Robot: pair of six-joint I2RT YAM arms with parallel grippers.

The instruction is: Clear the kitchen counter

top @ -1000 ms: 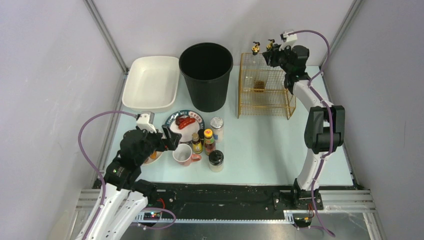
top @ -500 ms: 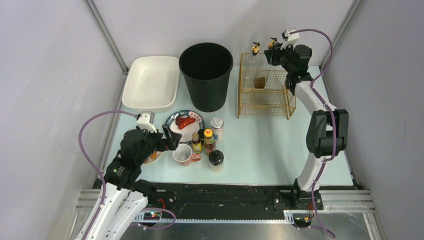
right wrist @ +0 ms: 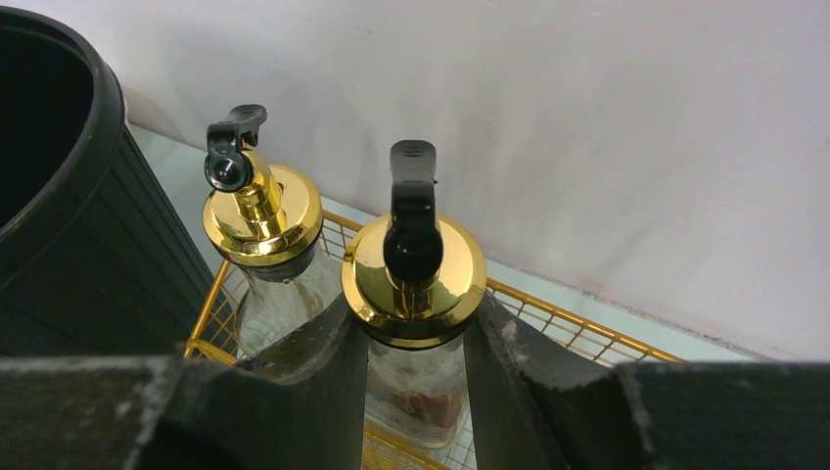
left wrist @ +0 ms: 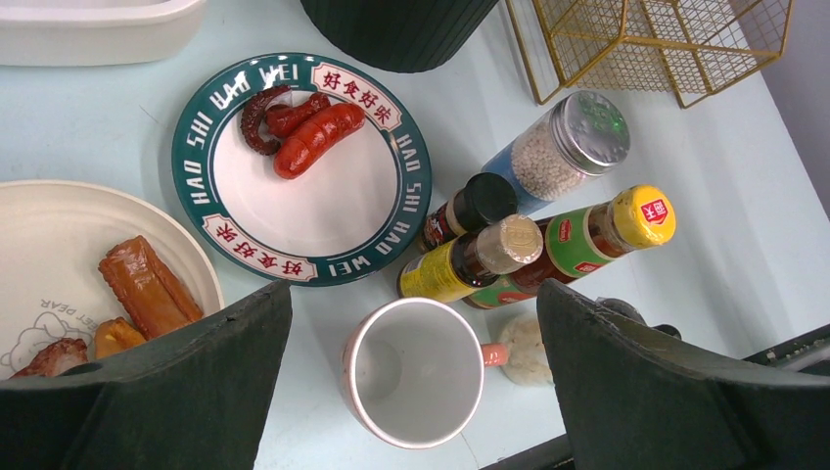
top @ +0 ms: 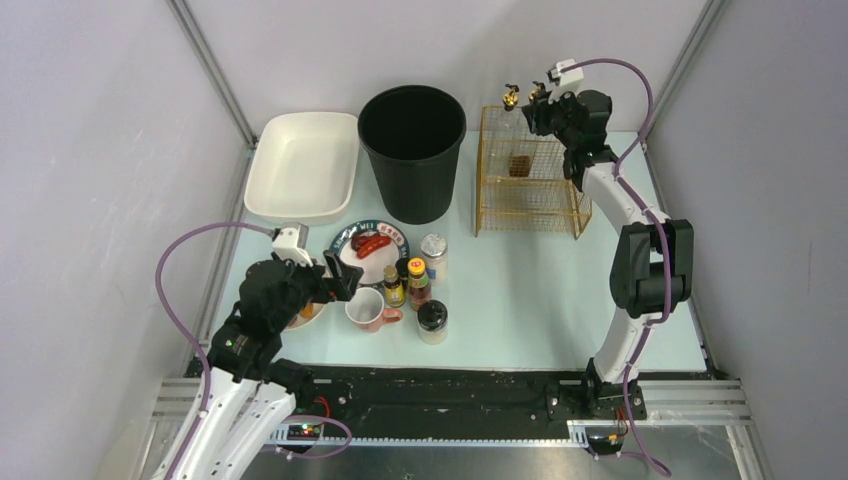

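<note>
The kitchen counter (top: 520,290) is a pale mint-green tabletop. My left gripper (top: 337,278) is open and hovers above a pink mug (left wrist: 416,372), which sits between its fingers (left wrist: 411,323) in the wrist view. My right gripper (top: 542,106) is shut on a glass dispenser bottle (right wrist: 413,264) with a gold cap and black spout. It holds the bottle at the top back of the gold wire rack (top: 530,185). Its jaws press on the glass just under the cap (right wrist: 416,338). A second, like bottle (right wrist: 259,211) stands on the rack just left of it.
A black bin (top: 412,150) stands left of the rack and a white tray (top: 302,165) at back left. A green-rimmed plate with sausages (left wrist: 299,166), a paper plate with food (left wrist: 78,264), several sauce bottles (left wrist: 509,255) and a jar (top: 433,322) crowd around the mug.
My right gripper has moved a little left and back with the dispenser bottle, closer to the second bottle. The left arm has not moved.
</note>
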